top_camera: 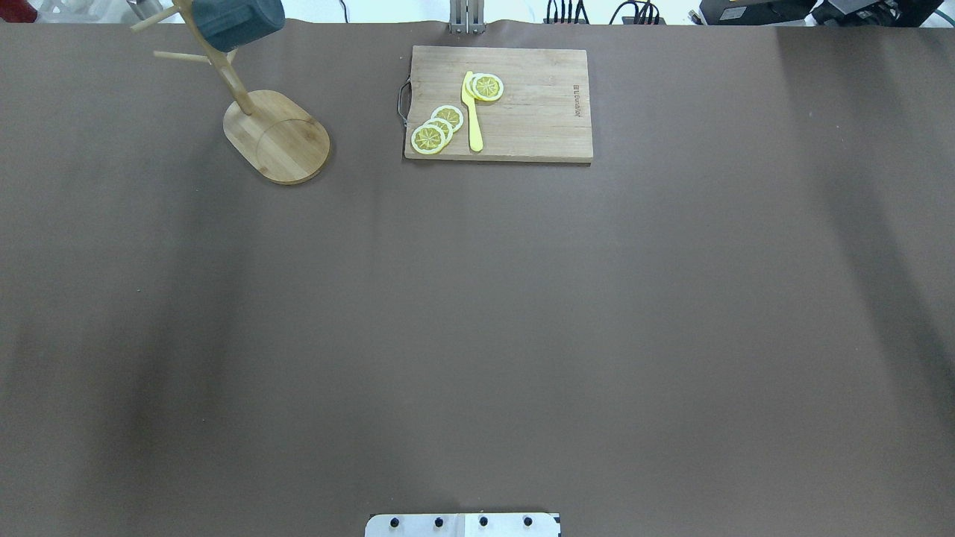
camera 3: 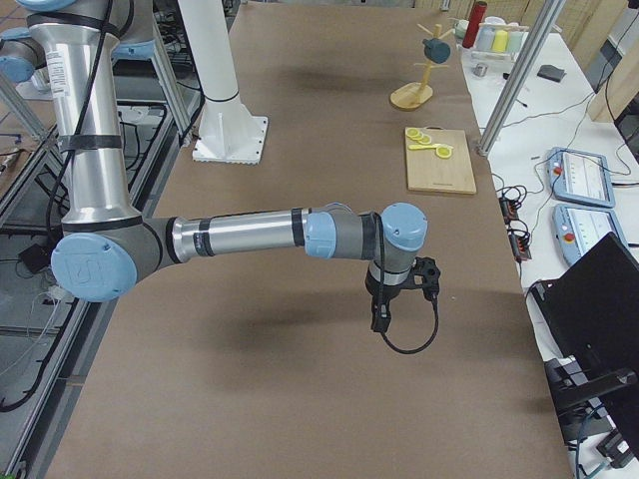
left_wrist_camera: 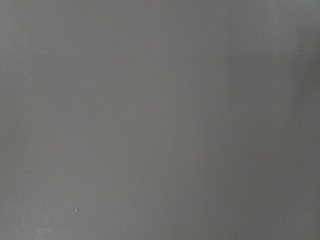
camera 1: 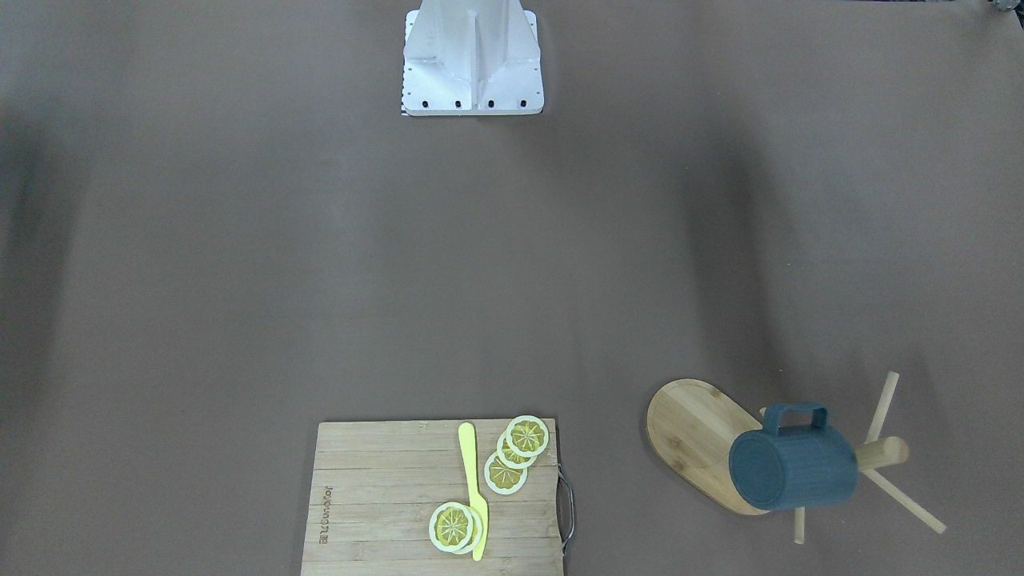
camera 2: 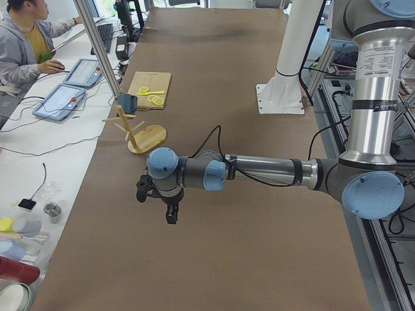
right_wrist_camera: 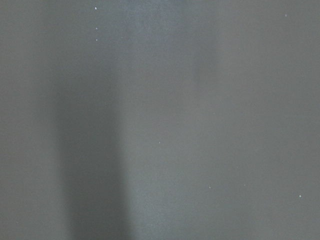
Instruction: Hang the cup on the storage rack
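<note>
Here the cup (camera 1: 792,468) hangs on the storage rack (camera 1: 692,424), far from left pincer (camera 2: 142,191) and right pincer (camera 3: 427,277), both open.

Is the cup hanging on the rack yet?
Yes. The cup hangs sideways on the storage rack, above its base.

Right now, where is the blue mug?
The blue mug hangs on the bamboo mug tree at the far edge of the table on the robot's left, left of the cutting board in the overhead view.
</note>
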Controlling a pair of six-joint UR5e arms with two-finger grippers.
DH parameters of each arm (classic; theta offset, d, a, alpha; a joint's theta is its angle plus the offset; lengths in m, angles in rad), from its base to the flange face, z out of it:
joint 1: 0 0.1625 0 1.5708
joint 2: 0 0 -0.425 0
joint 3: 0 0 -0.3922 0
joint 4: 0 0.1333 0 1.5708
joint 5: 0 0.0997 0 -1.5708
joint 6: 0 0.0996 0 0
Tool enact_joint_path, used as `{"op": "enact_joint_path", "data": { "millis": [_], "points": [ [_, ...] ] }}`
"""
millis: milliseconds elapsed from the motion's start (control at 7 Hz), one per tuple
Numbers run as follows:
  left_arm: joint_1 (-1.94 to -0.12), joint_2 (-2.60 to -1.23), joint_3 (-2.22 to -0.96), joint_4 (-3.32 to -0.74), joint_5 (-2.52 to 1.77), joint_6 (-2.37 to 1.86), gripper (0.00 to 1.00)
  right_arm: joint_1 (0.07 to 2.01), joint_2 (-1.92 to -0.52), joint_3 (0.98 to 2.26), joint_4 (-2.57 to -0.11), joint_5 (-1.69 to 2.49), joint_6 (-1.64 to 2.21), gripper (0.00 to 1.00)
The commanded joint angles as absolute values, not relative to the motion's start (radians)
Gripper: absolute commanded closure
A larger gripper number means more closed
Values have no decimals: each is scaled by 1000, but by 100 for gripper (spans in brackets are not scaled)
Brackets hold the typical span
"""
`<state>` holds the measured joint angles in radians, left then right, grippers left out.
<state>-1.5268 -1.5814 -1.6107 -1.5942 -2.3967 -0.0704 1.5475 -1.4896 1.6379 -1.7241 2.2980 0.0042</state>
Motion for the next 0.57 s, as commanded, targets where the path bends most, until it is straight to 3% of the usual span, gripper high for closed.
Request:
{"op": "enact_joint_path", "data": {
  "millis": [0, 429],
  "points": [
    [-1526, -1582, -1615, -1594, -2396, -69, 2, 1552, -1517, 1646, -1717, 2295, 3, 0],
    [-1526, -1568, -1637, -1600, -2410, -69, 2, 1552, -1517, 1648, -1715, 2299, 3, 0]
  ]
}}
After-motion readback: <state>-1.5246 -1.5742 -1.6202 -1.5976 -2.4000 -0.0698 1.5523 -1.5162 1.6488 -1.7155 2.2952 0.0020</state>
